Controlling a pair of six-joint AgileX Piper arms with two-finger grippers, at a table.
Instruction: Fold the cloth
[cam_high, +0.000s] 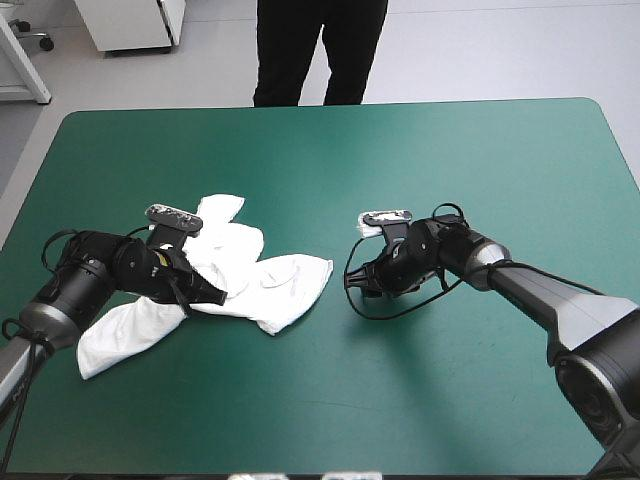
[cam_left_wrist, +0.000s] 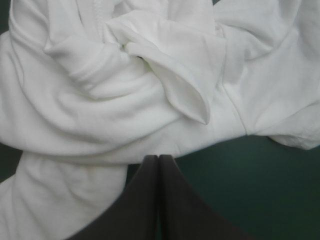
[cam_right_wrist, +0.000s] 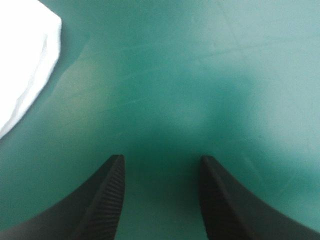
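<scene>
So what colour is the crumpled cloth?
Plain white; the crumpled T-shirt shows best in the left wrist view.

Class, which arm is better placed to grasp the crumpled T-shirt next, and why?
Left, probably. The left gripper is at the T-shirt's edge, fingers shut; the right gripper, open, hangs over bare cover, apart from it.

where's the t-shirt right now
In the high view the T-shirt lies crumpled on the left half of the table, at the left gripper; the right gripper sits apart, to its right.
</scene>
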